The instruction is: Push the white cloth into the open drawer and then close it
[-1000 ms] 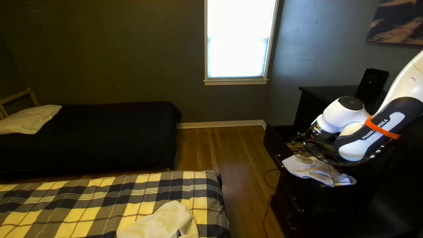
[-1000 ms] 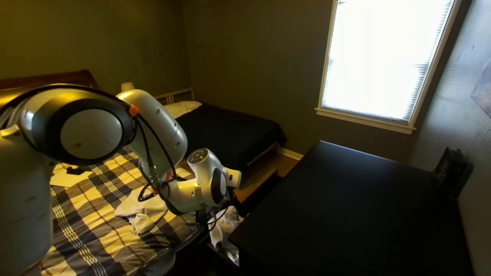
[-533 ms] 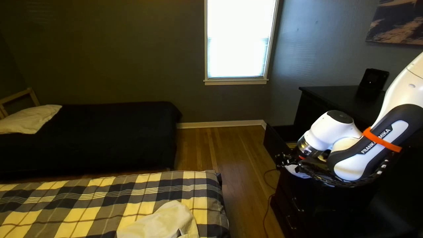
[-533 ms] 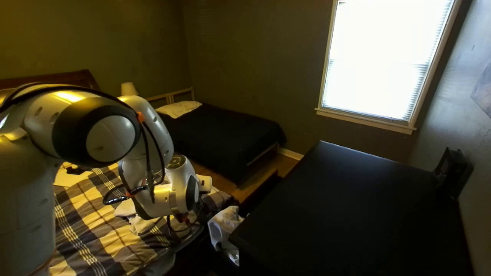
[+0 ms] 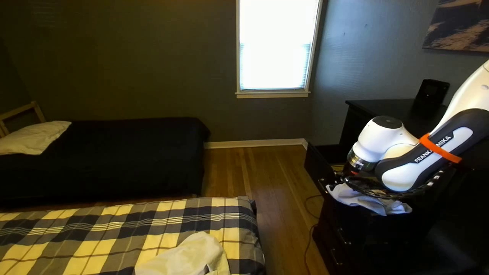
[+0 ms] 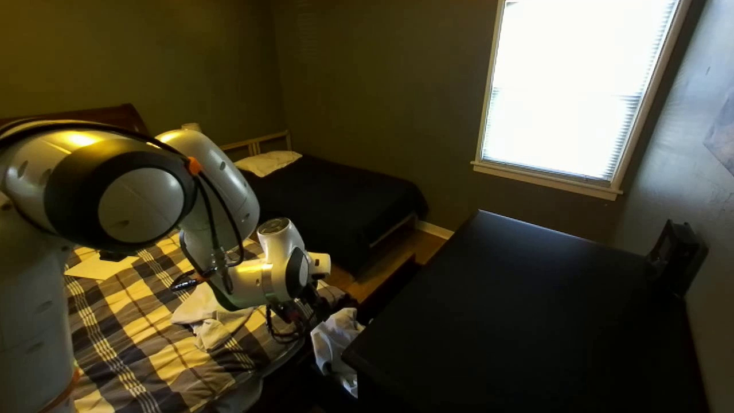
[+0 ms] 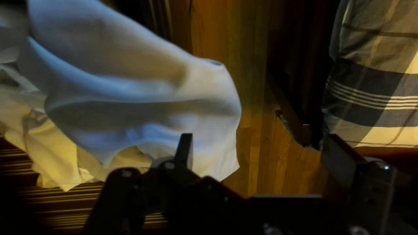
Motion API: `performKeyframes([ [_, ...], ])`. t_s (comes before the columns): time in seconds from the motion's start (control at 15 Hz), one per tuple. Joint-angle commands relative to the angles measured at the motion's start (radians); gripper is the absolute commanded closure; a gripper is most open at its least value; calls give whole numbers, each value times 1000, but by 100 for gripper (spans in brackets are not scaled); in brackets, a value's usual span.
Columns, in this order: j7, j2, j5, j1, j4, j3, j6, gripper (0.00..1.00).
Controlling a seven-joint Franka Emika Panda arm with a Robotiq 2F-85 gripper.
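Gripper (image 7: 259, 147) — jaws spread wide. In an exterior view, the white cloth (image 5: 363, 202) — draped over the near side of the open drawer (image 5: 318, 166).

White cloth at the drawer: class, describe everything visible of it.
The white cloth looks thin and soft, bluish in places, rumpled into broad folds. It drapes over the rim of the open drawer, partly hanging outside. In the wrist view it overlaps yellowish fabric, perhaps its own. The tool partly hides it; contact is unclear.

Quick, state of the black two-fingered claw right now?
Black two-fingered claw: open, jaws wide apart, holding nothing; the crumpled white cloth isn't gripped.
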Motion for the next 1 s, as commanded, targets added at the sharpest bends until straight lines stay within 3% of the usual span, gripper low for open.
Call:
performKeyframes([
  [0.0, 16, -8, -53, 22, 24, -28, -79, 0],
  [0.2, 12, 12, -82, 25, 43, -33, -123, 0],
  [0.67, 25, 50, -145, 41, 68, -41, -209, 25],
  [0.93, 17, 66, -147, 44, 79, -41, -268, 19],
])
